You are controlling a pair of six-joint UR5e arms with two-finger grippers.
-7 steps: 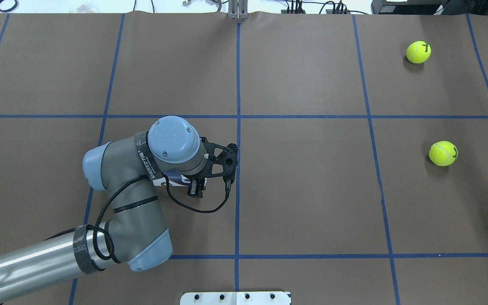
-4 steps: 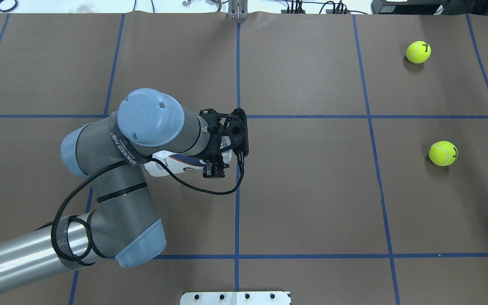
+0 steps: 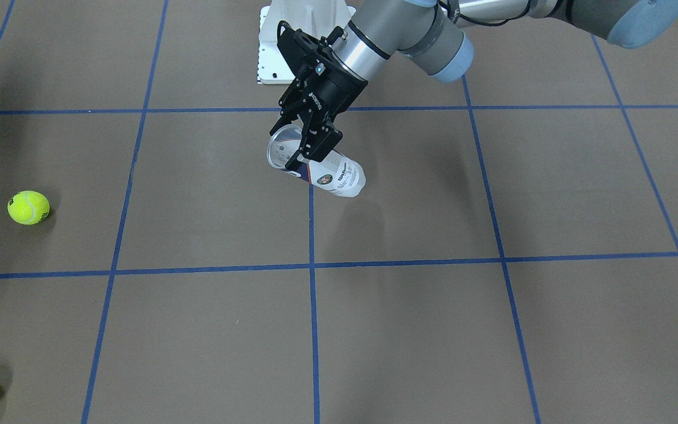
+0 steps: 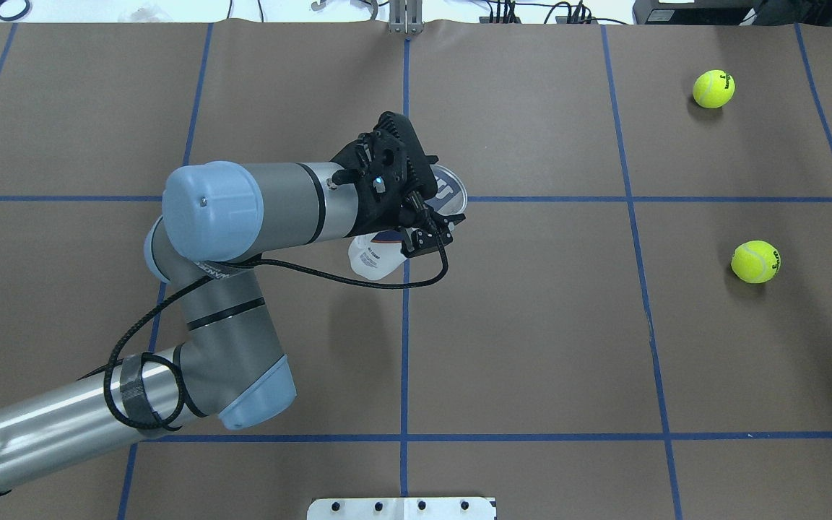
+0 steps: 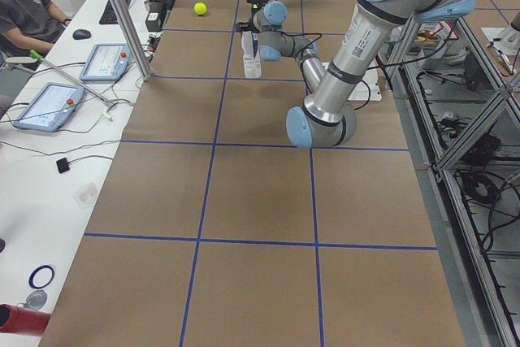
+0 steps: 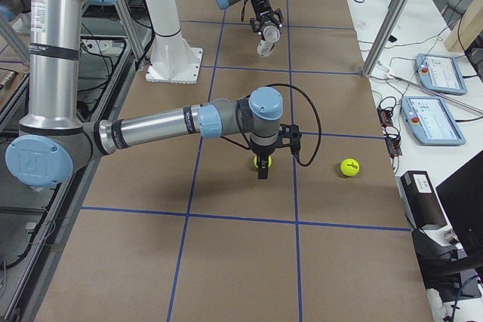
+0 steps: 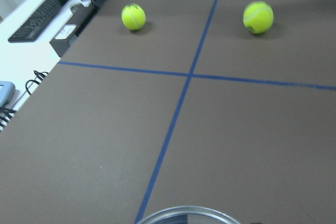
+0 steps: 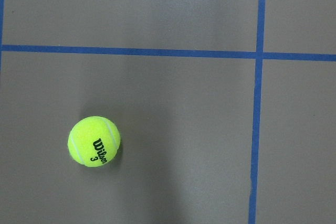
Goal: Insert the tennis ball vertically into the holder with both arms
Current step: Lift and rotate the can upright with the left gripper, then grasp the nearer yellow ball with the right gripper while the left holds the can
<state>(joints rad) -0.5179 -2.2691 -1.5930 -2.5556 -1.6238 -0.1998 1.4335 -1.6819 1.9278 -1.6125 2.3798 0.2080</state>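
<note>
The holder (image 4: 375,257), a clear can with a navy and white label, hangs tilted above the table, its metal rim (image 4: 451,189) raised and pointing far-right. My left gripper (image 4: 423,217) is shut on it near the rim, as the front view shows for the gripper (image 3: 308,143) and holder (image 3: 339,174). The rim (image 7: 184,214) edges the left wrist view. Two tennis balls (image 4: 713,89) (image 4: 755,261) lie at the right. The right gripper (image 6: 262,170) shows only in the right side view, over a ball; I cannot tell its state. The right wrist view looks down on one ball (image 8: 94,141).
A white pedestal base (image 4: 401,508) sits at the near table edge. Blue tape lines grid the brown table (image 4: 531,325). Tablets (image 6: 438,73) and a person (image 5: 24,6) are beside the table's far side.
The left gripper has lifted the holder off the table and carried it farther away and rightward, turning its rim upward. The balls have not moved.
</note>
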